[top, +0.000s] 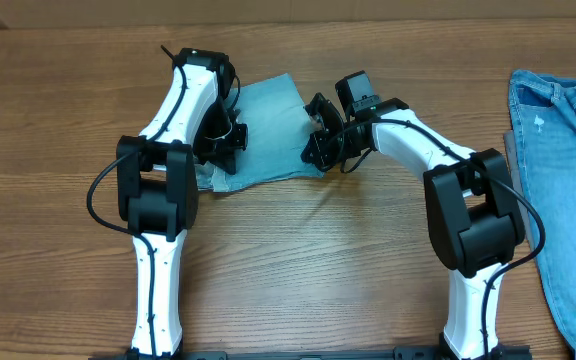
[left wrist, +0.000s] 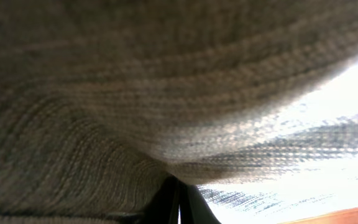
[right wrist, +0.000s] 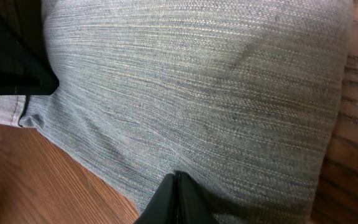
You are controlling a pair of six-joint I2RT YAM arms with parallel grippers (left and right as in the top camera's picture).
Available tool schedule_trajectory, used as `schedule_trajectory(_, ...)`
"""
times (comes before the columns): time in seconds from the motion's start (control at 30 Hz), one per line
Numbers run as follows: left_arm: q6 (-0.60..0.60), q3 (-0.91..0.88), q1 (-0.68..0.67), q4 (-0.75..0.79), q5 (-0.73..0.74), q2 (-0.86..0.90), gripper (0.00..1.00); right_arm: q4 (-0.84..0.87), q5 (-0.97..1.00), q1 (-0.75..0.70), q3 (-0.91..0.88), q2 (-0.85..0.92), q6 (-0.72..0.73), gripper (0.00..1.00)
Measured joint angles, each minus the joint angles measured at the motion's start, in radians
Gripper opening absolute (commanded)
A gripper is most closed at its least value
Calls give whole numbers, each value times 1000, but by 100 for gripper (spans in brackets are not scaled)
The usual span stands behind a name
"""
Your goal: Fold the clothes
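The pale denim shorts (top: 273, 130) lie folded into a small square on the wooden table between my two arms. My left gripper (top: 230, 140) is at their left edge. In the left wrist view the cloth (left wrist: 166, 93) hangs right over the camera, with the nearly closed fingers (left wrist: 179, 202) under it. My right gripper (top: 318, 142) is at the right edge. In the right wrist view its fingers (right wrist: 178, 180) are pressed together at the edge of the flat cloth (right wrist: 191, 81). A stitched hem (right wrist: 5, 111) shows at the left.
A second, bluer denim garment (top: 563, 150) lies along the table's right edge. Bare wood (top: 308, 260) lies in front of the shorts and also shows in the right wrist view (right wrist: 36, 180). The left gripper appears as a black shape (right wrist: 11, 62) in the right wrist view.
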Motion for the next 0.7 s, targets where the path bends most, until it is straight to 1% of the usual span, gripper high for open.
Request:
schedule_trajectory(0.07, -24, -22, 0, 26, 0, -12, 11, 2, -4, 0, 0, 3, 0, 4)
schedule_trajectory(0.17, -65, -72, -1, 71, -9, -39, 4, 2, -3, 0, 0, 4, 0, 4)
schedule_trajectory(0.27, -76, -89, -10, 84, -43, -52, 4, 1, -3, 0, 0, 4, 0, 4)
schedule_trajectory(0.37, -80, -64, -13, 42, -88, -47, 4, -1, -4, 0, 0, 5, 0, 4)
schedule_trajectory(0.43, -109, -28, -11, -23, -148, -36, 4, -7, 0, 0, 0, 5, 0, 4)
schedule_trajectory(0.47, -116, 18, -3, -82, -214, -27, 4, -10, 13, 0, -1, 5, -1, 4)
schedule_trajectory(0.6, -131, 39, 106, -112, -325, -24, 4, -14, 71, -21, -10, 23, 0, 4)
schedule_trajectory(0.7, -134, 43, 156, -112, -336, -23, 4, -14, 76, -28, -10, 22, 0, 4)
